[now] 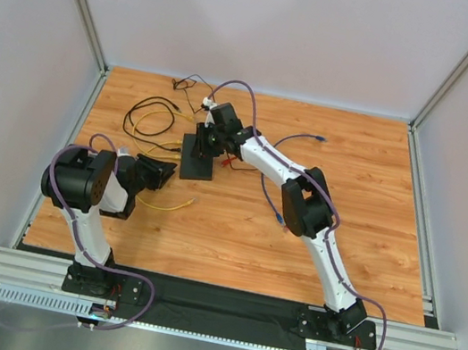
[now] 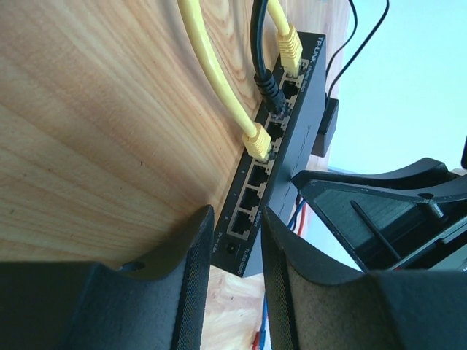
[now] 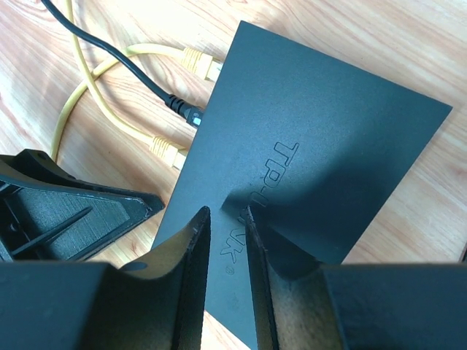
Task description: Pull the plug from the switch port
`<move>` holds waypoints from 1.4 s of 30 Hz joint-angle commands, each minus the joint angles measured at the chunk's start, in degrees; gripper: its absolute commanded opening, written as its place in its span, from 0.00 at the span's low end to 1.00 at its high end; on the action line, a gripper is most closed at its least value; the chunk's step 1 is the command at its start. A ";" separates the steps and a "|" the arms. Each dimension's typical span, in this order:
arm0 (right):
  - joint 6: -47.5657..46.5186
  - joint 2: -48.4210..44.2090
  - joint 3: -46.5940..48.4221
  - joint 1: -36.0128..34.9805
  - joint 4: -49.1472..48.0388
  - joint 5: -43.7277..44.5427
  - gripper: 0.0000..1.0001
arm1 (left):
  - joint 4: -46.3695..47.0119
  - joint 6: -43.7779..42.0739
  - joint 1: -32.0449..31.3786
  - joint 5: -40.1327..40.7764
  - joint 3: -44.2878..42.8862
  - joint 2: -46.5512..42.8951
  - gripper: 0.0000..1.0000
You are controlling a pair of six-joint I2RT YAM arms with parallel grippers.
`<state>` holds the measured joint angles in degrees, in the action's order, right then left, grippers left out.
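Switch (image 3: 314,146) lies flat on the wooden table (image 1: 342,230), left of centre. Its port edge faces the left arm's side; the row of ports runs away from the left gripper (image 2: 236,237), the nearer one, whose jaws stand partly apart and empty. Plugs in order outward: near yellow plug (image 2: 257,140); black plug (image 2: 271,93); far yellow plug (image 2: 290,44). Which one is meant cannot be told. Right gripper (image 3: 226,230), narrowly parted and empty, sits over the switch's top face, seemingly bracing it. The plugs sit close together, so finger room looks tight.

Overhead looks down from behind; wrist views share switch (image 3: 314,146), close.
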<state>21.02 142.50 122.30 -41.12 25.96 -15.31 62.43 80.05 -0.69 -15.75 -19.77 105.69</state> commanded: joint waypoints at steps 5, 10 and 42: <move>0.60 4.63 4.70 -0.27 5.67 3.53 0.27 | 0.51 0.46 0.25 0.89 -3.60 1.36 0.33; 1.05 5.33 5.58 -0.27 7.88 7.04 0.26 | -2.05 1.51 0.16 2.38 -5.19 1.19 0.31; 1.49 5.86 6.37 0.08 10.08 7.93 0.24 | -17.96 3.71 -4.41 12.41 -10.19 -1.72 0.40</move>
<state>23.16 145.10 128.11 -41.58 31.22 -11.84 47.92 84.58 -4.91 -5.43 -28.62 104.44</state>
